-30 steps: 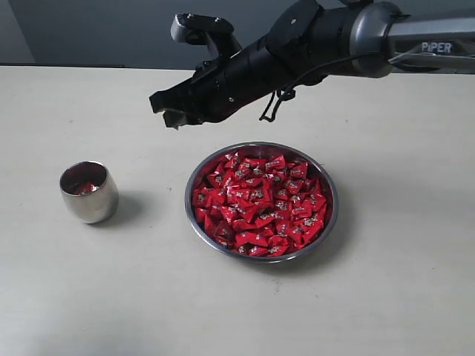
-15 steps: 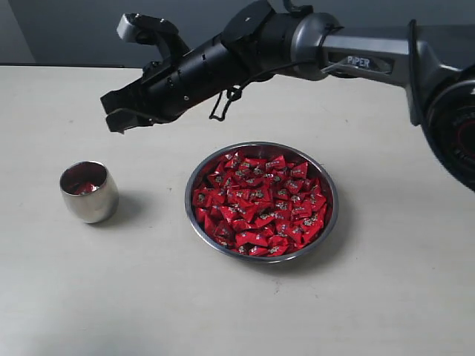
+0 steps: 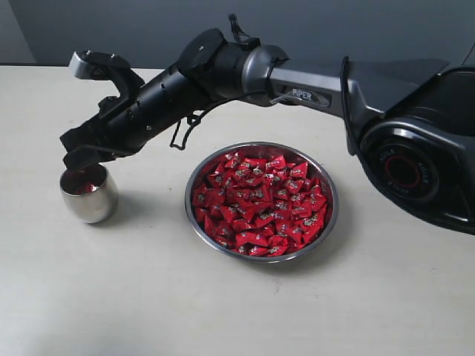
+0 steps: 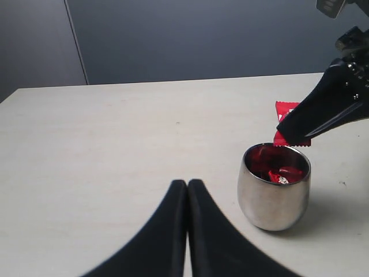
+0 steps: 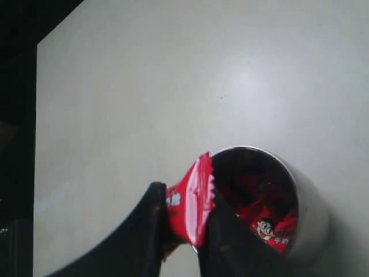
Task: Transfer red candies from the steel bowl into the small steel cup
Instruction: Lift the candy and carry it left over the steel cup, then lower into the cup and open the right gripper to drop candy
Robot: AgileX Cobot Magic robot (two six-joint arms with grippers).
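R arm (image 3: 297, 80), black w/ a grey link, runs from its base at 3 o'clock in the ext. view across the middle to approx. 9 o'clock. Forearm and wrist slope down toward 8 o'clock. R hand (image 3: 78, 154) sits at the far end, tips aimed down, clear above the pale tabletop (image 3: 111, 297). Its two black fingers (image 5: 153, 213) pinch one shiny red-wrapped candy (image 5: 193, 199), the wrapper sticking out past the tips. L hand (image 4: 187, 186): both black L fingers (image 4: 167, 231) closed tip to tip, inner edges touching along their length.
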